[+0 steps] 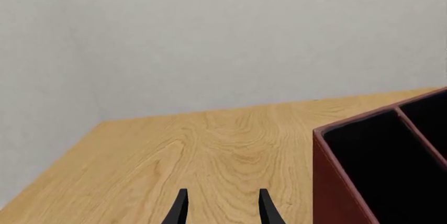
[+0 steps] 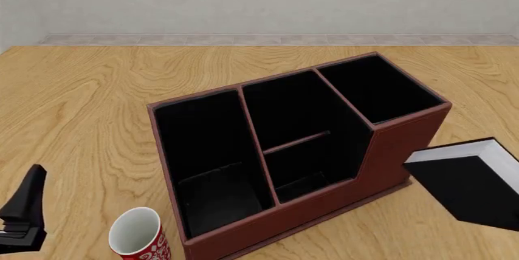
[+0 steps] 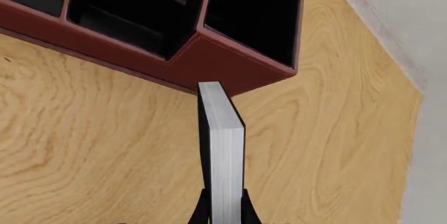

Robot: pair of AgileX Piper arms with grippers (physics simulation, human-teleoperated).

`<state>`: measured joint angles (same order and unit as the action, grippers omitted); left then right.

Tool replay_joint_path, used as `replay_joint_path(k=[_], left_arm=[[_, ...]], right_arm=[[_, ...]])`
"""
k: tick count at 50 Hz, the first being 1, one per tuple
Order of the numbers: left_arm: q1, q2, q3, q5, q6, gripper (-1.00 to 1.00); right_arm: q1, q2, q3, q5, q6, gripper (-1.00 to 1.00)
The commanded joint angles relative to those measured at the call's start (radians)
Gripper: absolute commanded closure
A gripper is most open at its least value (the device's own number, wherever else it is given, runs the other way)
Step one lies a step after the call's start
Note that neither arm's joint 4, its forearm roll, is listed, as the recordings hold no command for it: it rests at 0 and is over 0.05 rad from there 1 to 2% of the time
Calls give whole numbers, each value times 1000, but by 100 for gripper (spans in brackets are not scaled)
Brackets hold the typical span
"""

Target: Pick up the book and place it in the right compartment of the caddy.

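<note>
At lower right of the front view, my right jaws pinched the book, lifted beside the caddy. Pickup was done; lowering it into the right compartment remained. My left jaws hung spread over the bench.

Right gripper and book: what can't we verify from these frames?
- Right gripper: only the fingertips show in the right wrist view, the rest cut off by the edge; only a sliver shows in the front view.
- Book: lower corner cropped by the front view's edge.
- Caddy floors: all black, depth unreadable.
</note>
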<state>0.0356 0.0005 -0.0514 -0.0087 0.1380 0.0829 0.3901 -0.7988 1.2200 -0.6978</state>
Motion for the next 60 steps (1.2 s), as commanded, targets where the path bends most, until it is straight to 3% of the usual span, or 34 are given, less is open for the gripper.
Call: replay_joint_path(k=[1, 8, 28, 40, 60], left_arm=[[-8, 0, -12, 5, 2, -100], [-4, 0, -19, 6, 4, -100], [-2, 0, -13, -1, 1, -100], [2, 0, -8, 1, -3, -100], [19, 0, -19, 9, -2, -100]], right_arm=[[-55, 14, -72, 0, -21, 100], [-64, 46, -166, 0, -56, 100], [-79, 89, -234, 0, -137, 100], [-68, 152, -334, 0, -175, 100], [-27, 330, -612, 0, -106, 100]])
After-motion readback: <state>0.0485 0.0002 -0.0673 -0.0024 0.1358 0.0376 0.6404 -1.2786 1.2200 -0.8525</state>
